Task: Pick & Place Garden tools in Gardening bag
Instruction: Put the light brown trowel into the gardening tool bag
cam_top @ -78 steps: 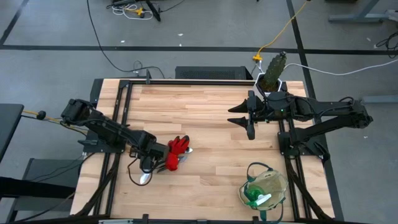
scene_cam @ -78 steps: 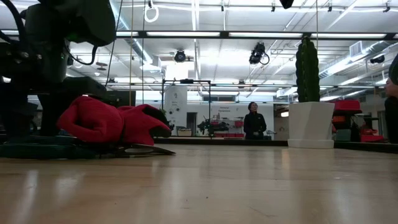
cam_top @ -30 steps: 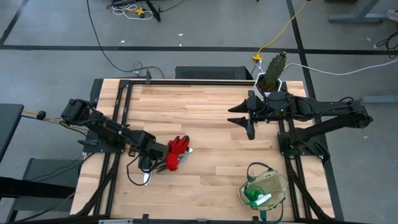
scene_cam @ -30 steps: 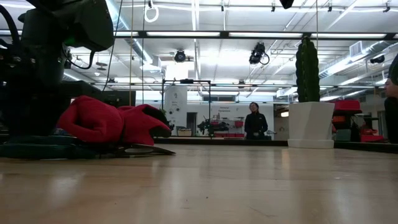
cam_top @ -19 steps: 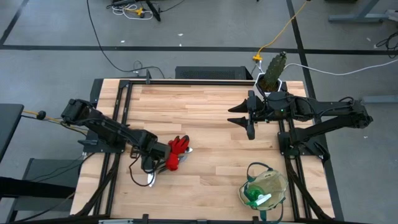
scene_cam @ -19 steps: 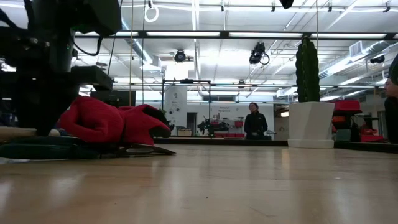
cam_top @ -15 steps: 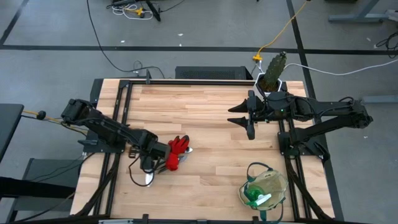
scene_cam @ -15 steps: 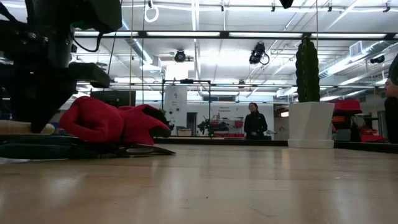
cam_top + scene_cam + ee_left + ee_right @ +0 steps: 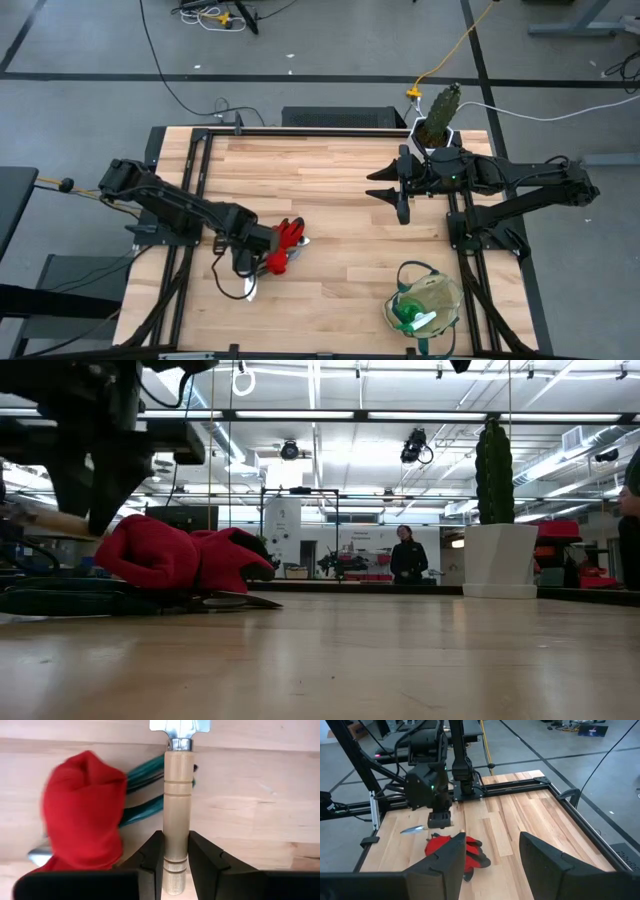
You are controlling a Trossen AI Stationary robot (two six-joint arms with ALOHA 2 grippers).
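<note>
I've got the left gripper (image 9: 176,865) clamped on the trowel's (image 9: 177,815) wooden handle, lifted beside the red gloves (image 9: 283,246); right gripper (image 9: 401,192) parked open, gardening bag (image 9: 424,305) at the table's near-right corner.

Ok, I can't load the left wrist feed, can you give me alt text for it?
The left gripper has its two dark fingers closed on the wooden handle of a trowel, metal blade pointing away. Beside it on the wooden table lie a red glove and green-handled pruners partly under the glove.
</note>
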